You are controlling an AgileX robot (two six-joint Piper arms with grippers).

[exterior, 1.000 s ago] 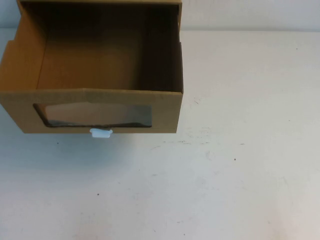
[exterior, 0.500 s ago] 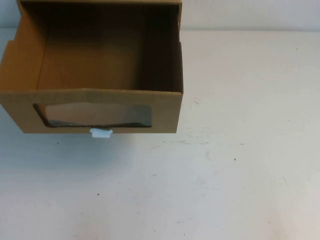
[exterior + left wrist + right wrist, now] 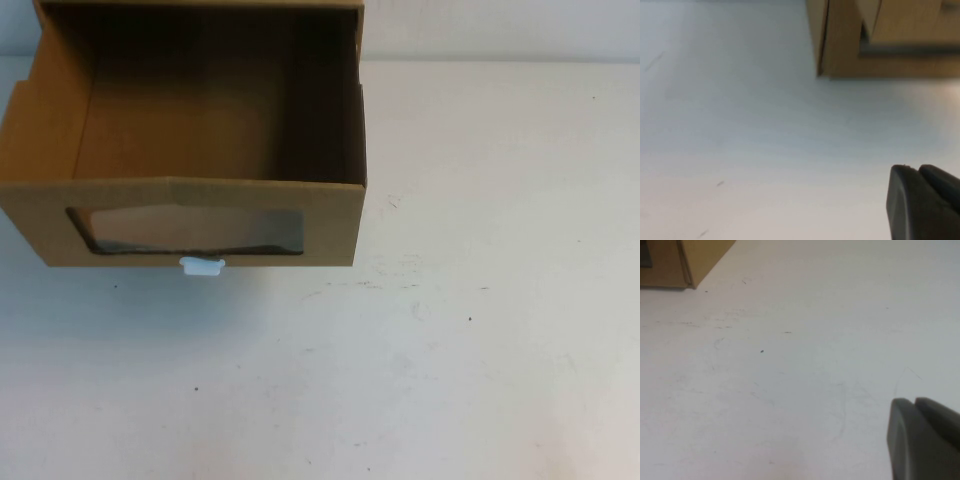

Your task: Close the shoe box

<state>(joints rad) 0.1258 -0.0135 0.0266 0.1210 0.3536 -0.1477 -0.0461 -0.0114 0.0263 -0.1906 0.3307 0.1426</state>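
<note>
The brown cardboard shoe box (image 3: 190, 215) stands at the far left of the table in the high view. Its drawer is pulled out toward me, open and empty inside. The front panel has a wide clear window (image 3: 185, 230) and a small white pull tab (image 3: 202, 265) below it. No arm shows in the high view. My left gripper (image 3: 912, 170) is shut and empty above the bare table, a corner of the box (image 3: 880, 45) some way ahead of it. My right gripper (image 3: 910, 402) is shut and empty over the table, the box corner (image 3: 680, 262) far off.
The white table (image 3: 450, 300) has small scuffs and dark specks. A pale wall runs along the table's far edge.
</note>
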